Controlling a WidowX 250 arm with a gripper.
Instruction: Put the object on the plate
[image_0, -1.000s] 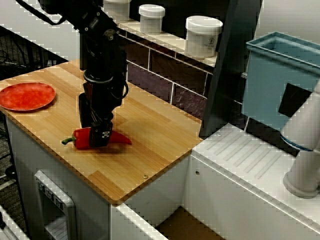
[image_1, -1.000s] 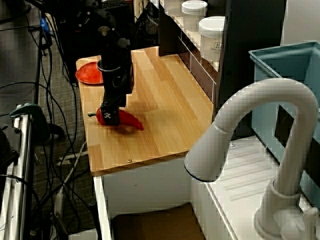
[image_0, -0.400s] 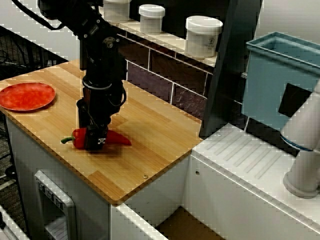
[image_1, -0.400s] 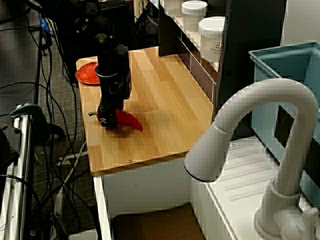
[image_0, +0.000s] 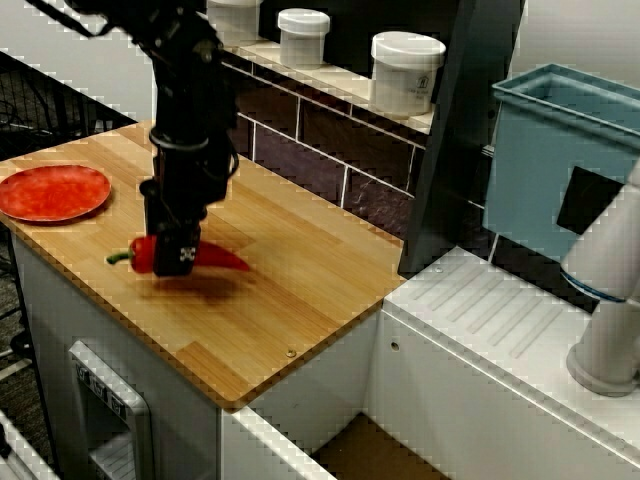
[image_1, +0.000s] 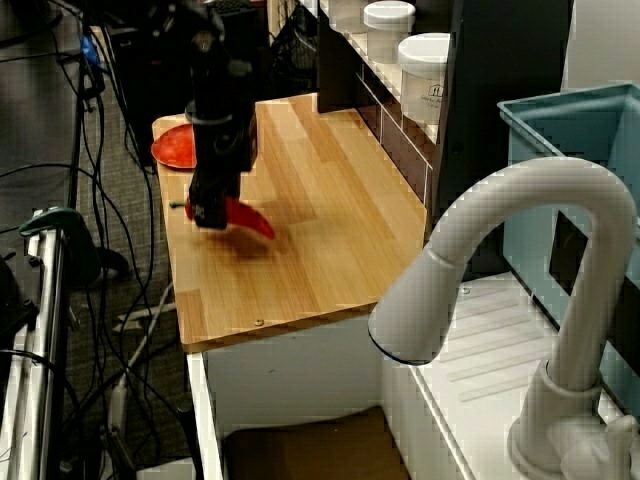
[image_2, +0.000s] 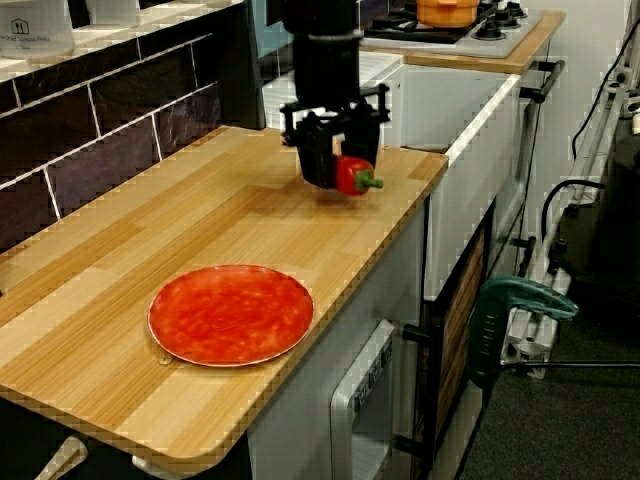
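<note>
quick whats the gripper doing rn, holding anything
Gripper: shut on the chili pepper, which it holds lifted just off the wooden counter; the plate sits empty.

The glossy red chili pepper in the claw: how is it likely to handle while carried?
The glossy red chili pepper looks stiff: its tapered tip juts sideways from the claw without drooping. Its shiny skin may be slippery. Gripped near the stem end, it could pivot.
</note>
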